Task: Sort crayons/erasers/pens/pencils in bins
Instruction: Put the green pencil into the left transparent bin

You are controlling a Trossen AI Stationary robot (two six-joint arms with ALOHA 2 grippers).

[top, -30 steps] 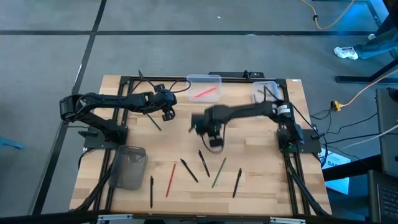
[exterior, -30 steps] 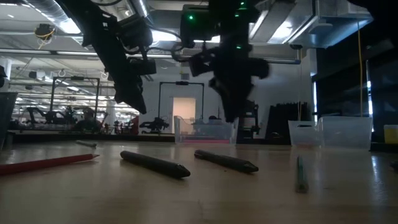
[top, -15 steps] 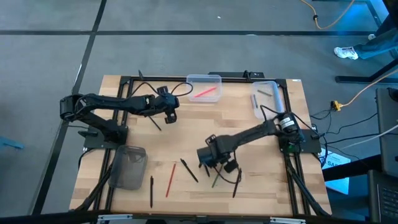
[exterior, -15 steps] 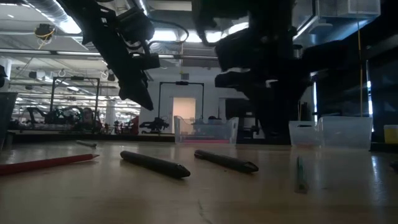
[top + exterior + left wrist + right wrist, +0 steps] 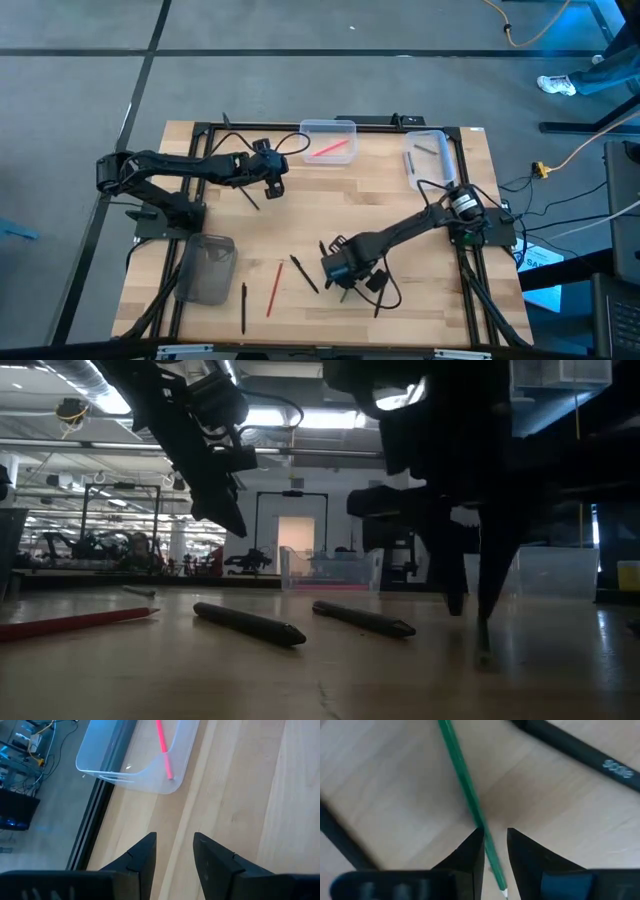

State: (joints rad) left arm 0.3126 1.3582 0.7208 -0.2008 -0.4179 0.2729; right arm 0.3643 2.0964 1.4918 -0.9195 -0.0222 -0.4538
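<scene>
**Right gripper straddling green pencil, grasp not yet made**

Right gripper (image 5: 495, 847) is down at the near middle of the light wooden table (image 5: 400, 200), fingers parted narrowly with the thin green pencil (image 5: 465, 790) running between them. Jaws astride it, not clamped; pencil looks to lie flat on the wood. A black pen with pale lettering (image 5: 575, 752) lies just beside.

Left gripper (image 5: 175, 852) hovers at the far left-middle, fingers apart, nothing between them, facing the clear plastic bin (image 5: 135, 755) holding a pink-red crayon (image 5: 164, 745). Waiting.

High view: second clear bin (image 5: 432, 158) at the far right corner with something grey in it, smoky dark bin (image 5: 208, 268) near left. Loose on the near table: a red pencil (image 5: 274, 290) and several black pens; one short black pen (image 5: 243, 305) sits just beside the dark bin.

Step in hand, judged: pick-up of the green pencil. Next move calls for closing squarely on the shaft, lifting straight up, carrying to whichever bin takes pencils. Risk: the thin round shaft rolls or pivots if pinched off-centre; neighbouring pen may be nudged.
</scene>
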